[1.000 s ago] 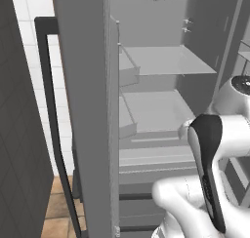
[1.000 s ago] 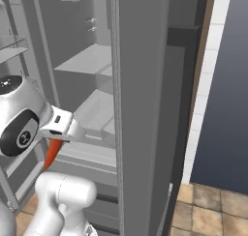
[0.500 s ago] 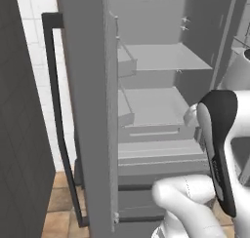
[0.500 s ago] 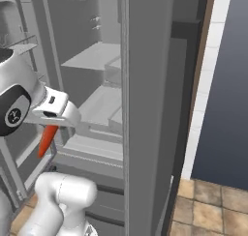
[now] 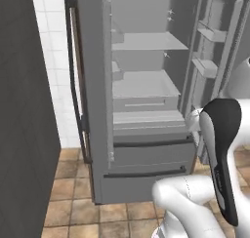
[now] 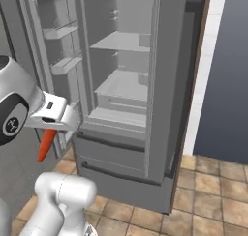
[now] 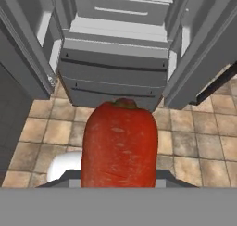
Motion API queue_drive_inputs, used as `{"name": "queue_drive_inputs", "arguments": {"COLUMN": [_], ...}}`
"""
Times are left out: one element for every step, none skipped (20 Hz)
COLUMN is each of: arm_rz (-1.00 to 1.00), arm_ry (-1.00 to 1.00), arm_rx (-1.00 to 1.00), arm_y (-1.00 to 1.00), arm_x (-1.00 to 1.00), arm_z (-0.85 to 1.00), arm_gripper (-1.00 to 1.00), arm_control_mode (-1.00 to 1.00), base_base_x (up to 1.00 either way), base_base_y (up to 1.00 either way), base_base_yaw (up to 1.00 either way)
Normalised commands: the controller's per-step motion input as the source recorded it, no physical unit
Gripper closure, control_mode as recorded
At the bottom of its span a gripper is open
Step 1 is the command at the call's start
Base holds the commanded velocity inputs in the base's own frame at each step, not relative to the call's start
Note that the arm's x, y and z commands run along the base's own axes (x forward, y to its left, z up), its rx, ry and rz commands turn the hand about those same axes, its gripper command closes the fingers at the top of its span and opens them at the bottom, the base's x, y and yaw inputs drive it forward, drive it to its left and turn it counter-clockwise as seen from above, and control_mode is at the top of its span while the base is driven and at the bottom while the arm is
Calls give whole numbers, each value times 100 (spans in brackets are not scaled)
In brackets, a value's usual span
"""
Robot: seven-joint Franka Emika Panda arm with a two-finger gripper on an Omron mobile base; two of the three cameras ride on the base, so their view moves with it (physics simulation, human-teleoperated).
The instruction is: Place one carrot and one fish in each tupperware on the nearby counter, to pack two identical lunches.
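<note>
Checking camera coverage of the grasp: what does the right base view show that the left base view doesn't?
Right base view alone: the carrot hanging tip-down from the gripper, jaws shut on it, beside the fridge's open door with its shelves. Left base view alone: the white tiled wall and a dark panel left of the fridge. Both: the open fridge with bare shelves, its drawers, the tiled floor.

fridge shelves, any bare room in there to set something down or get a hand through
Both open shelves look bare: the upper shelf under the fridge ceiling, and the lower shelf above the drawers. The gripper holds the carrot out in front of the fridge, clear of the open door's bins.
</note>
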Motion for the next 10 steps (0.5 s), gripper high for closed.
{"name": "queue_drive_inputs", "arguments": {"arm_rz": [0,0,0,0,0,0,0,0,0,0], "arm_ry": [0,0,0,0,0,0,0,0,0,0], "arm_rx": [0,0,0,0,0,0,0,0,0,0], "arm_y": [0,0,0,0,0,0,0,0,0,0], "arm_x": [0,0,0,0,0,0,0,0,0,0], "arm_z": [0,0,0,0,0,0,0,0,0,0], "arm_gripper": [100,100,100,100,100,100,100,100,100,100], "arm_control_mode": [100,100,100,100,100,100,100,100,100,100], "base_base_x": [-100,-98,-91,-86,-79,-74,-68,-63,-59,-58], "base_base_y": [-24,-29,-39,-51,-59,-71,-84,-92,-99,-100], "base_base_yaw": [9,10,9,6,2,0,0,0,0,0]}}
